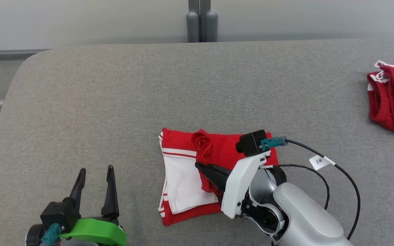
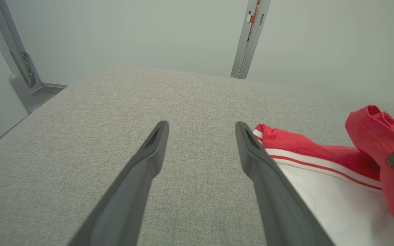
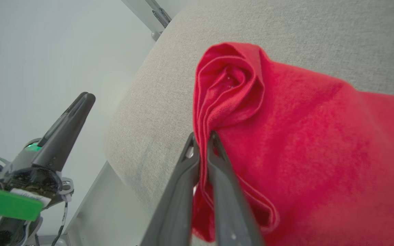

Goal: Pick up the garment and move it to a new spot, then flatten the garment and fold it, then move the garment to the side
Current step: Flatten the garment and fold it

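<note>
The garment [image 1: 183, 174] is red with a white panel and red stripes. It lies partly folded on the grey table [image 1: 115, 102], near the front middle. My right gripper [image 1: 198, 165] is shut on a bunched red fold of the garment [image 3: 286, 136], lifting that fold off the rest; its fingers [image 3: 217, 177] pinch the cloth between them. My left gripper [image 1: 96, 171] stands open over bare table at the lower left, apart from the garment [image 2: 337, 184], which lies just right of its right finger [image 2: 262, 164].
A second red garment with white trim [image 1: 393, 99] lies bunched at the table's far right edge. A grey post [image 1: 202, 20] stands behind the table. The table's rounded left corner [image 1: 29, 65] drops to the floor. The right arm's black cable [image 1: 340, 174] loops over the cloth surface.
</note>
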